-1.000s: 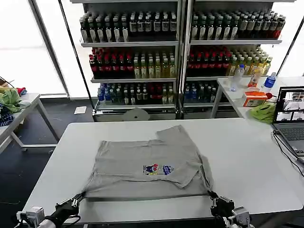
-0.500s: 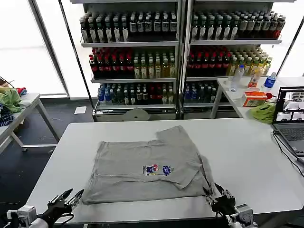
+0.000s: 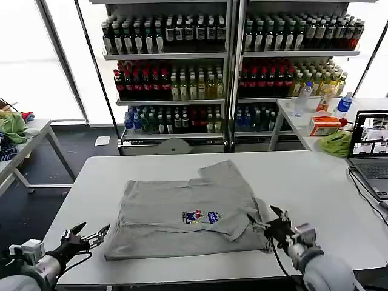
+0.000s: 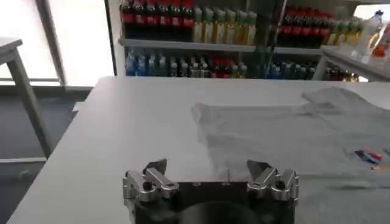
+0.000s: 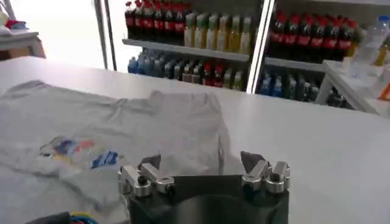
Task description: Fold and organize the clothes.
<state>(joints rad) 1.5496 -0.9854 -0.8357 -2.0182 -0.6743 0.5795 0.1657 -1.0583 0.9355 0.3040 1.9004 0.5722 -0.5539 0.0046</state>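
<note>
One of the clothes, a light grey short-sleeved shirt (image 3: 182, 203) with a small multicoloured chest print (image 3: 203, 216), lies partly folded in the middle of the white table (image 3: 315, 188). My left gripper (image 3: 91, 230) hovers open just off the shirt's near left corner, holding nothing. In the left wrist view the left gripper (image 4: 206, 167) has the shirt (image 4: 286, 125) ahead of it. My right gripper (image 3: 263, 215) is open over the shirt's right edge, its fingers empty. From the right wrist, the right gripper (image 5: 201, 161) faces the shirt (image 5: 128, 122) and its print (image 5: 79, 149).
A laptop (image 3: 371, 151) with its cable sits at the table's right edge. A second table at the right back carries a green cloth (image 3: 335, 143), an orange box (image 3: 325, 125) and bottles. Shelves of bottles (image 3: 182, 79) stand behind. A side table (image 3: 27, 136) is at the left.
Both grippers have let go of the shirt's near hem and opened. The left one moved out to the left; the right one rose and moved up beside the shirt's right edge.
</note>
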